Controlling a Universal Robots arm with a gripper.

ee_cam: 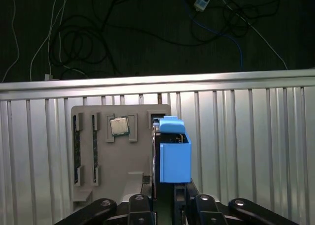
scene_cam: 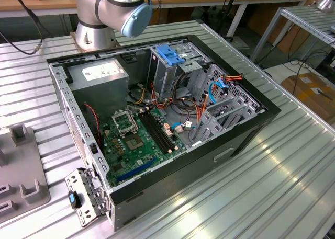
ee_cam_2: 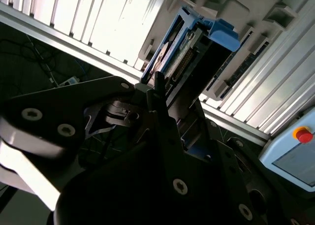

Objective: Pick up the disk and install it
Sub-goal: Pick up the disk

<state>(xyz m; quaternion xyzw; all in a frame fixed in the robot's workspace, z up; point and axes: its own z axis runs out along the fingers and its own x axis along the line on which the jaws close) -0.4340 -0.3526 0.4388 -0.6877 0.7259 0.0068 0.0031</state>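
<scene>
Grip on the disk (ee_cam: 174, 158)
The fingers (ee_cam: 181, 195) are being held narrowly closed on the disk, upright above a grey holder (ee_cam: 98, 176) on the ribbed tabletop (ee_cam: 246, 161).

Case (scene_cam: 225, 150) open-topped, cables (scene_cam: 198, 111) crowding drive cage (scene_cam: 168, 56), bare table (ee_cam: 246, 151) beside holder (ee_cam: 174, 156)

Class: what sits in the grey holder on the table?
A processor chip and two dark strips. The gripper covers the disk's near end.
</scene>
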